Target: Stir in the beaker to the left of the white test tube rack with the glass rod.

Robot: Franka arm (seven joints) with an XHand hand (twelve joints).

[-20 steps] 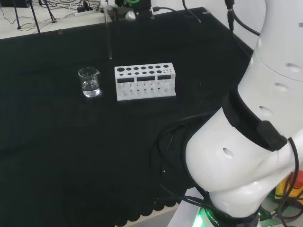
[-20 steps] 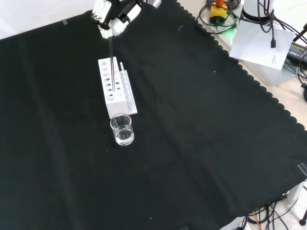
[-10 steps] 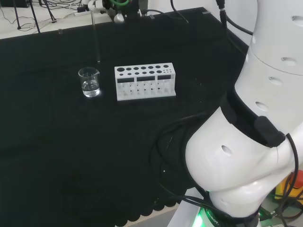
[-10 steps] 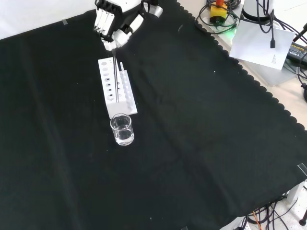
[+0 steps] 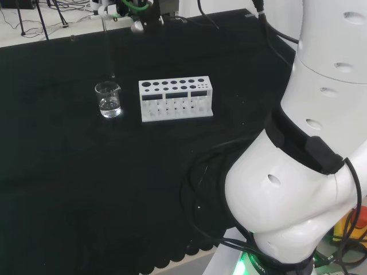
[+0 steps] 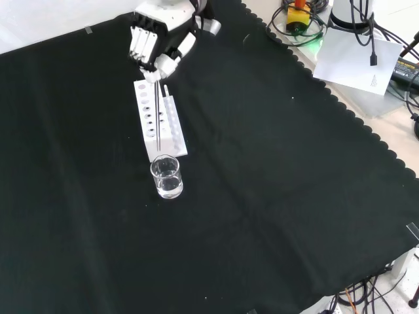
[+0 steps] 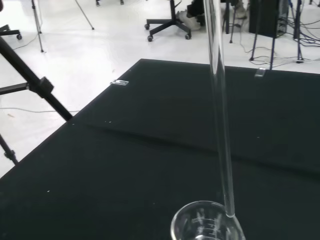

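A clear glass beaker (image 5: pixel 108 99) with a little water stands just left of the white test tube rack (image 5: pixel 175 98) in the head view. In the front view the beaker (image 6: pixel 166 176) sits below the rack (image 6: pixel 149 124). The hand (image 6: pixel 157 46) hangs above the rack's far end, shut on a thin glass rod (image 6: pixel 158 118) that points down, its tip just short of the beaker. At the head view's top edge, the hand (image 5: pixel 109 8) holds the rod (image 5: pixel 109 51) above the beaker. In the wrist view the rod (image 7: pixel 220 115) ends over the beaker's rim (image 7: pixel 205 206).
The arm's white links (image 5: pixel 309 172) take up the right of the head view. Black cloth (image 6: pixel 262 196) lies open around beaker and rack. Past its scalloped edge in the front view lie cables, a yellow object (image 6: pixel 298 13) and a white sheet (image 6: pixel 357 55).
The hand has carried the rod along the rack toward the beaker: leftward in the head view, downward in the front view. Beaker and rack have stayed put.
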